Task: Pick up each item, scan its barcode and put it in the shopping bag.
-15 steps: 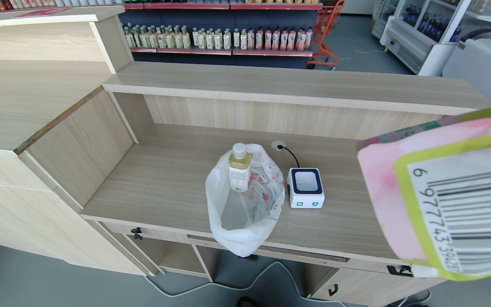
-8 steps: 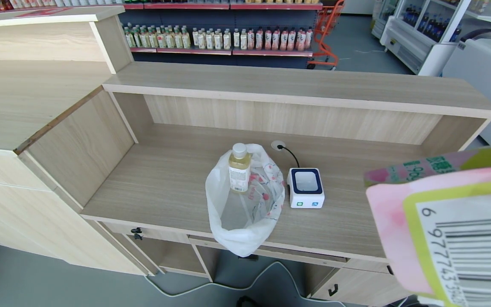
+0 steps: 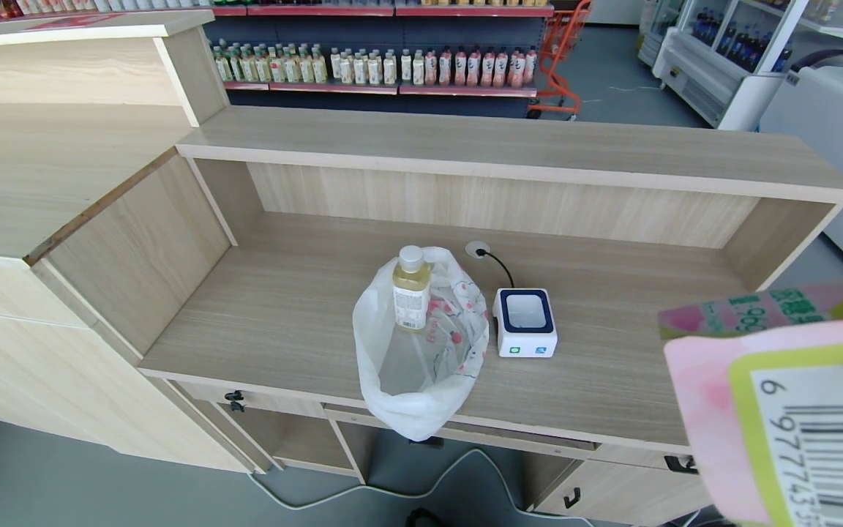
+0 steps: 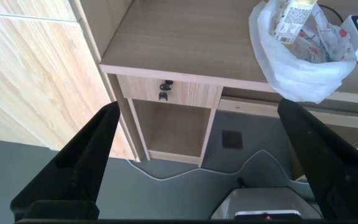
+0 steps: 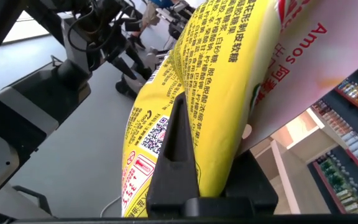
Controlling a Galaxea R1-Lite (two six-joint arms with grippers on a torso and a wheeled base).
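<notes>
A pink snack packet (image 3: 714, 410) with a yellow-green border and a barcode label hangs close to the head camera at the lower right, off the counter's right end. My right gripper (image 5: 197, 124) is shut on this packet (image 5: 216, 87); one dark finger (image 5: 176, 146) presses its yellow side. A white shopping bag (image 3: 374, 344) stands open at the counter's front edge with a tea bottle (image 3: 411, 293) upright in it. Just right of the bag sits the white scanner (image 3: 525, 322). My left gripper (image 4: 197, 168) is open, low in front of the counter, the bag (image 4: 297, 68) ahead of it.
The wooden counter (image 3: 282, 315) has a raised back ledge (image 3: 509, 146) and a side wall (image 3: 136, 249) on the left. A black cable (image 3: 498, 267) runs from the scanner to a grommet. Drawers and an open cubby (image 4: 173, 130) lie under the counter.
The snack packet has dropped lower and moved right in the head view, uncovering the counter's right end. The bag, bottle and scanner have stayed put.
</notes>
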